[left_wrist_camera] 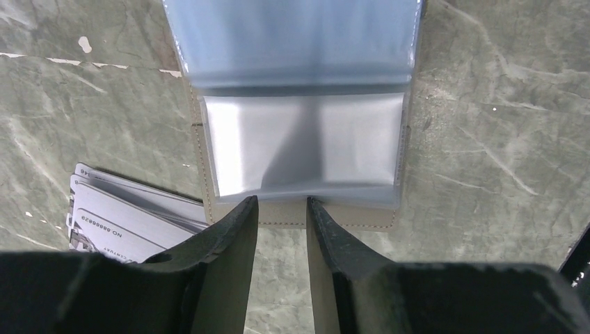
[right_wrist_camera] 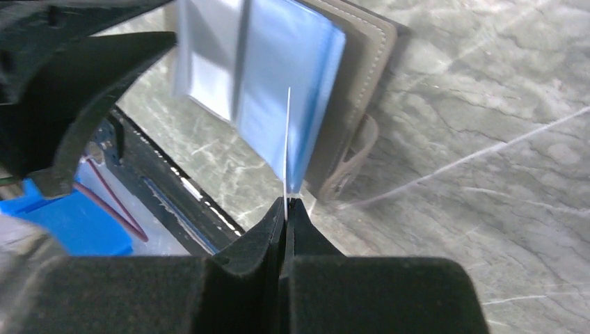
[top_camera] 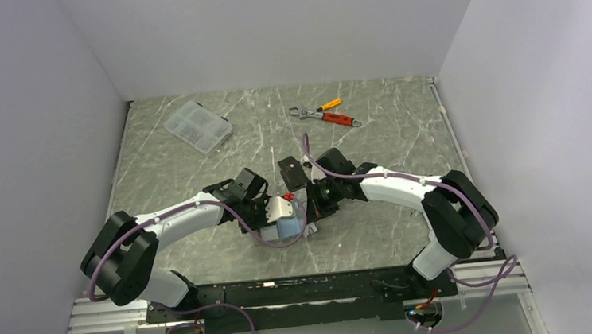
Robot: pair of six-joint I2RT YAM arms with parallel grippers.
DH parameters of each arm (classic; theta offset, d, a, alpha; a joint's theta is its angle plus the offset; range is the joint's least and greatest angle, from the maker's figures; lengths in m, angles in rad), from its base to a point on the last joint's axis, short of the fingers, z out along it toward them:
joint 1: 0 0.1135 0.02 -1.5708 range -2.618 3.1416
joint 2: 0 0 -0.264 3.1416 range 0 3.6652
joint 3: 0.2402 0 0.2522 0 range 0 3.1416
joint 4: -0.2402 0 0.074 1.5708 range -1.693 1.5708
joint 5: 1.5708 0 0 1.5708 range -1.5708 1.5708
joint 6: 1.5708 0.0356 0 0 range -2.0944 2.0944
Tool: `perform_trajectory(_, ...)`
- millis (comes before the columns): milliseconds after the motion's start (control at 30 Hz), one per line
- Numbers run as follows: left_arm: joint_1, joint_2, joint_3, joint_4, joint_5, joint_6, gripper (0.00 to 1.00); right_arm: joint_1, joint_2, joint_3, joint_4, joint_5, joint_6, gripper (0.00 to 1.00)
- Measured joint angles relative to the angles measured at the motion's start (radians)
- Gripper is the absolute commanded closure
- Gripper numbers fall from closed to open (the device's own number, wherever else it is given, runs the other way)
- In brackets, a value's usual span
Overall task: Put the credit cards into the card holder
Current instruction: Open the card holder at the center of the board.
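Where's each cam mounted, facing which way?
Top external: above and behind the bases, looking down at the table; left arm and right arm show.
Left wrist: on left gripper, looking down onto the open card holder; own fingers show.
Right wrist: on right gripper, facing past its edge-on credit card; own fingers show.
Both wrist views share the card holder.

Only the grey card (left_wrist_camera: 129, 221) lying on the surface (left_wrist_camera: 487, 139) carries print. Seen upside down, it reads "NO" and then a row of digits, mostly eights, too small to be sure of. Below that, a word seems to read "CENTURY".
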State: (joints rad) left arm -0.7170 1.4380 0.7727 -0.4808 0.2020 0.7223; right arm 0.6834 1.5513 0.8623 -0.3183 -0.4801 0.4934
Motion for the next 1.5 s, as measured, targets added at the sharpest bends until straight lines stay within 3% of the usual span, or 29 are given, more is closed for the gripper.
perform_trajectory(600,-0.003,0.007,0.0,0.006,-0.014,0.004,0.64,-0.044,0.017,-0.042,-0.023,-0.003,-0.03,1.0)
perform_trajectory(900,-0.003,0.007,0.0,0.006,-0.018,0.019,0.64,-0.039,-0.071,-0.039,-0.041,0.005,-0.035,1.0)
perform_trajectory(1500,-0.003,0.027,0.0,0.025,-0.04,0.026,0.65,-0.01,0.032,-0.039,-0.038,-0.002,-0.048,1.0)
